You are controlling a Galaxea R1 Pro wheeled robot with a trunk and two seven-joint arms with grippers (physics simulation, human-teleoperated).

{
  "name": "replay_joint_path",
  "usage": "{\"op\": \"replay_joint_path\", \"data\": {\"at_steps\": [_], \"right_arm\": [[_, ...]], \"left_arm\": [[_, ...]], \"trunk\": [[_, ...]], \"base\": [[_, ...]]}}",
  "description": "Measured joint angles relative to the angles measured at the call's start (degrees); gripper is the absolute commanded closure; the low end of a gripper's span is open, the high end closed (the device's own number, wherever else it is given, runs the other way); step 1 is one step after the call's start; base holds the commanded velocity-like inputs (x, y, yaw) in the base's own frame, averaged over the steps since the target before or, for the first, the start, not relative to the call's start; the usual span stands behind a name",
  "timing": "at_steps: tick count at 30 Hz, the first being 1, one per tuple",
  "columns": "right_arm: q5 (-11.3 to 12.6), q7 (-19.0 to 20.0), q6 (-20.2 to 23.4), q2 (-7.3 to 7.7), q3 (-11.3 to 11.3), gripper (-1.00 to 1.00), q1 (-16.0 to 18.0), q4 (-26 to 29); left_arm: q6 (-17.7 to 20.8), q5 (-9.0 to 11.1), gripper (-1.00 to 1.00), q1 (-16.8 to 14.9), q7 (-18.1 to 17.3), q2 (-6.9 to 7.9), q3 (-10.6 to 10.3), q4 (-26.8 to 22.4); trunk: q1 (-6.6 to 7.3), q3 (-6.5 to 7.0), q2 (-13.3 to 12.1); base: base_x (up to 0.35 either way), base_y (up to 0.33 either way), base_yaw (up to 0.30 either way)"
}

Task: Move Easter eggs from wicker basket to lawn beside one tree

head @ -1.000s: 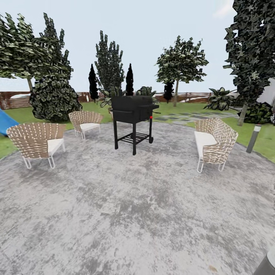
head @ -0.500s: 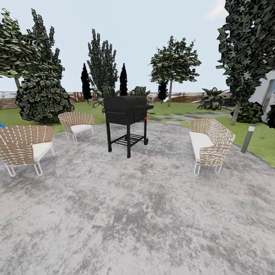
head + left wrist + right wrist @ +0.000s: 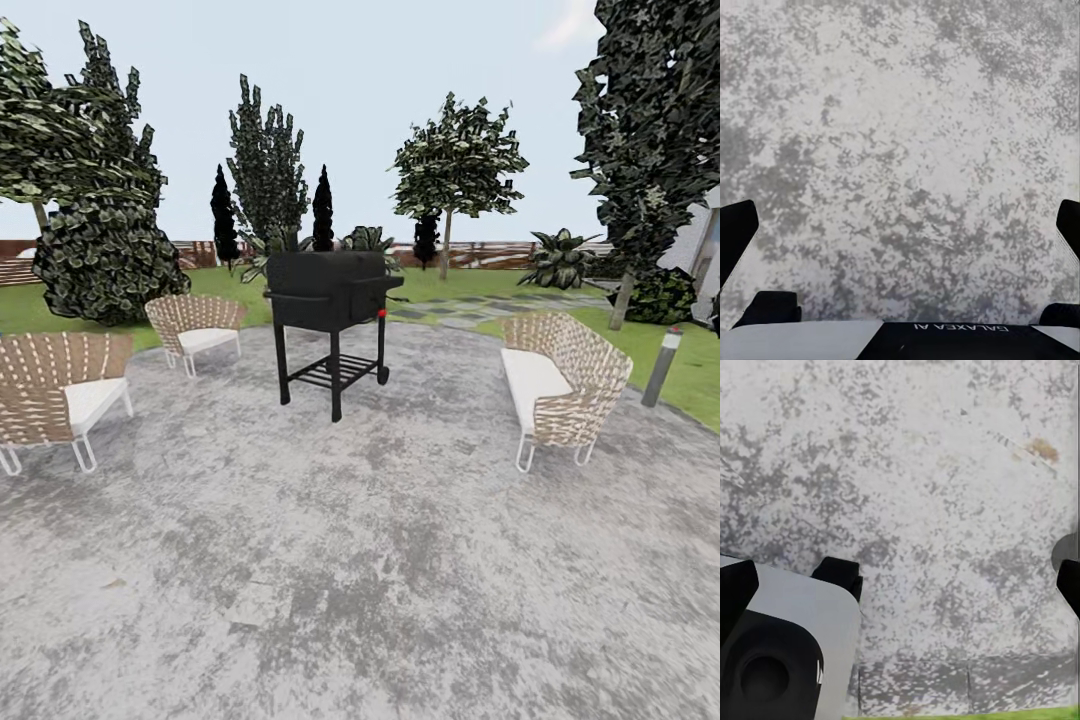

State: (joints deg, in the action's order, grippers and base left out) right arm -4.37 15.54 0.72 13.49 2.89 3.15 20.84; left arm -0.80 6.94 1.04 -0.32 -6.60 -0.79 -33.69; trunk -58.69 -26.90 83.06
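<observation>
Lawn runs green along the far edge of the grey stone patio, behind the furniture and off to the right past a short bollard light. A tree with a thin pale trunk and a rounded leafy crown stands on that grass well beyond the patio, near the brown slat fence; two dark cypress-like trees rise to its left. On the patio a black barbecue grill stands on its legs in the middle, with a wicker sofa to the right and two wicker chairs to the left, one near and one farther back.

Seen from the wrist cameras, both arms point down at bare mottled stone. The left gripper has its dark fingers spread wide apart at the frame edges with nothing between them. The right gripper is likewise spread wide and empty, over stone that meets a thin strip of grass at one edge. The tree lies far from both grippers.
</observation>
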Motion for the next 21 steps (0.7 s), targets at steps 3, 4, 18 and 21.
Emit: {"op": "replay_joint_path", "data": {"at_steps": [3,4,18,21], "right_arm": [[0.0,0.0,0.0,0.00,0.0,-1.00,0.0,0.0],[0.0,0.0,0.0,0.00,0.0,-1.00,0.0,0.0],[0.0,0.0,0.0,0.00,0.0,-1.00,0.0,0.0],[0.0,0.0,0.0,0.00,0.0,-1.00,0.0,0.0]], "left_arm": [[0.0,0.0,-1.00,0.0,0.0,0.00,0.0,0.0],[0.0,0.0,-1.00,0.0,0.0,0.00,0.0,0.0],[0.0,0.0,-1.00,0.0,0.0,0.00,0.0,0.0],[0.0,0.0,-1.00,0.0,0.0,0.00,0.0,0.0]], "trunk": [[0.00,0.00,0.0],[0.00,0.00,0.0],[0.00,0.00,0.0],[-0.37,0.00,0.0]], "base": [[0.342,0.000,0.000],[0.342,0.000,0.000],[0.342,0.000,0.000],[0.342,0.000,0.000]]}}
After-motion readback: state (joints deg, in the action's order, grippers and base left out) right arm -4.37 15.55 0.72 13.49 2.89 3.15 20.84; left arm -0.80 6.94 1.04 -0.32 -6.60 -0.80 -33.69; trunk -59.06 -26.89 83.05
